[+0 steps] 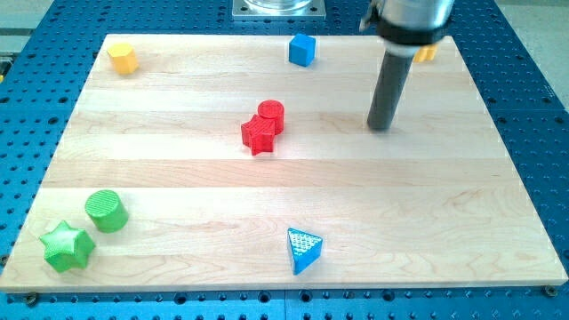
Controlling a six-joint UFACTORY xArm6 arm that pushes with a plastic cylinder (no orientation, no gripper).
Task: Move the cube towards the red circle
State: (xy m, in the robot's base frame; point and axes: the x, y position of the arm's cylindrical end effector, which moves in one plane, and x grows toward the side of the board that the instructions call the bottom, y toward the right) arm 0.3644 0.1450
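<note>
**Tip is moving, off to the right of the cube**

My tip is on the counter toward its top right, well apart from every block. I have no hand to spread or pinch, only this rod. The blue cube sits by the top edge, left of me; the red circle lies below it, touching a red star. I judge I must get above the cube to push it down.

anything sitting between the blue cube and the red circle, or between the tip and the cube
Nothing visible does. The blue cube has bare board down to the red circle; the red star touches its far side. My tip is right of both, with bare board toward the cube.
</note>
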